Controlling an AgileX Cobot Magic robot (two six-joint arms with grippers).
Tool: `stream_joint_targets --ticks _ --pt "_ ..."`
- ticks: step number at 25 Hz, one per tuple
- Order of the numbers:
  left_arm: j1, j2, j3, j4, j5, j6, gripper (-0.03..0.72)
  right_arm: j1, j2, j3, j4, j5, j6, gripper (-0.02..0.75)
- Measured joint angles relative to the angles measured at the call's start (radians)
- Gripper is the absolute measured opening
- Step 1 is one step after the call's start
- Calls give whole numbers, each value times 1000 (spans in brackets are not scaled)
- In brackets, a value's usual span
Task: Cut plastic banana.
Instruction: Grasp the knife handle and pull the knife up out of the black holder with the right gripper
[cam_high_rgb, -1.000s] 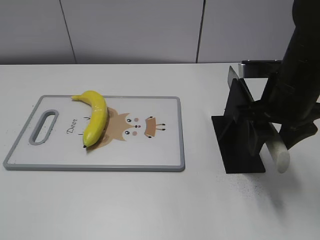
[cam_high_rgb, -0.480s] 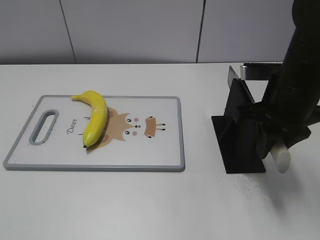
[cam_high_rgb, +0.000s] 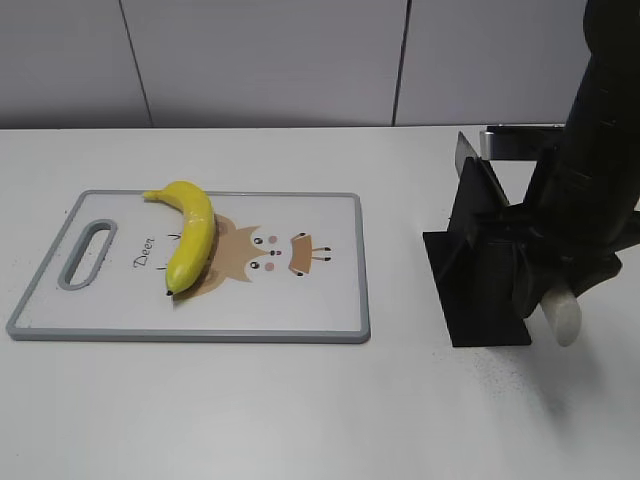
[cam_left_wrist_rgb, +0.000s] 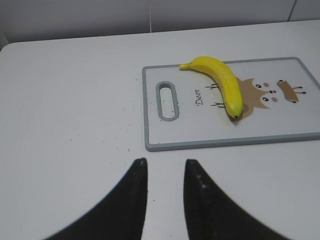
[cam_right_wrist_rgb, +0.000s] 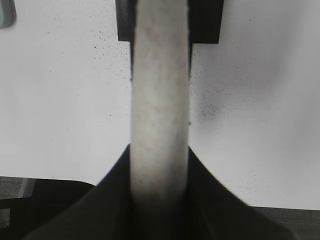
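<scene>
The plastic banana (cam_high_rgb: 190, 235), glossy yellow with a dark tip, lies on the left part of a grey-rimmed white cutting board (cam_high_rgb: 300, 322). It also shows in the left wrist view (cam_left_wrist_rgb: 222, 82), on the board (cam_left_wrist_rgb: 270, 127). My right gripper (cam_high_rgb: 552, 285) is shut on the white knife handle (cam_high_rgb: 564, 318) at the black knife stand (cam_high_rgb: 480, 290), far right of the board. In the right wrist view the handle (cam_right_wrist_rgb: 159, 90) fills the jaws (cam_right_wrist_rgb: 159, 165). My left gripper (cam_left_wrist_rgb: 165, 162) is open and empty, over bare table in front of the board's handle end.
The board has a slot handle (cam_high_rgb: 88, 255) at its left end and a deer drawing in the middle. A grey metal piece (cam_high_rgb: 515, 140) sticks out behind the stand; it may be the blade. The white table (cam_high_rgb: 250, 410) runs to a grey wall behind.
My right gripper has closed on the knife handle. The banana and board have not moved.
</scene>
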Motion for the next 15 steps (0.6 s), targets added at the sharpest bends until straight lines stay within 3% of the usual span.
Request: stream_joint_targets --ticks 15 --pt "0 0 0 0 0 0 240 1 -32 -1 -6 33 0 181"
